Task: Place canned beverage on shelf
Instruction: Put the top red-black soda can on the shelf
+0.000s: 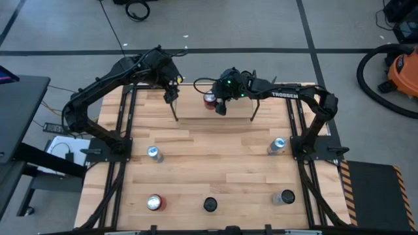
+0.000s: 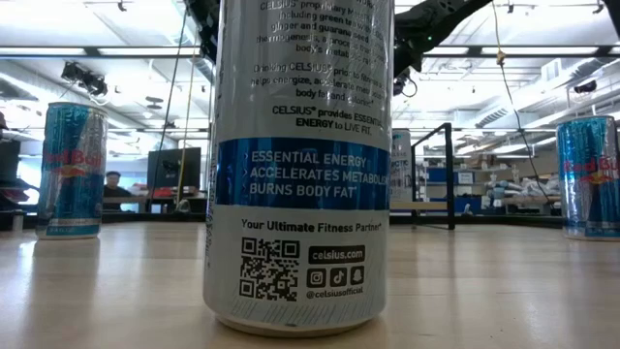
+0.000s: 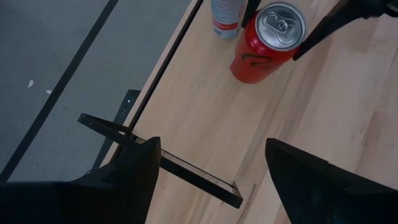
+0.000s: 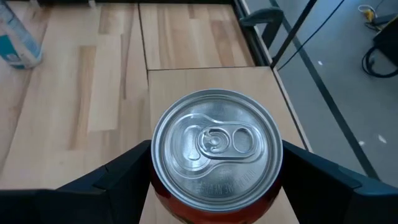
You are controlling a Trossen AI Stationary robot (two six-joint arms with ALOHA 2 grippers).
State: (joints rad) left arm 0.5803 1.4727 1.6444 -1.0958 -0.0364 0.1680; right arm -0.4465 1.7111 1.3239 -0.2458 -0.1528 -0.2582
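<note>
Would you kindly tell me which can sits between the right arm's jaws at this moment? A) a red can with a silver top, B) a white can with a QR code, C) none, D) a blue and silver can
A: in the right wrist view the red can with its silver pull-tab top fills the space between the right gripper jaws, standing on the shelf; the left wrist view shows dark jaws on either side of it.
</note>
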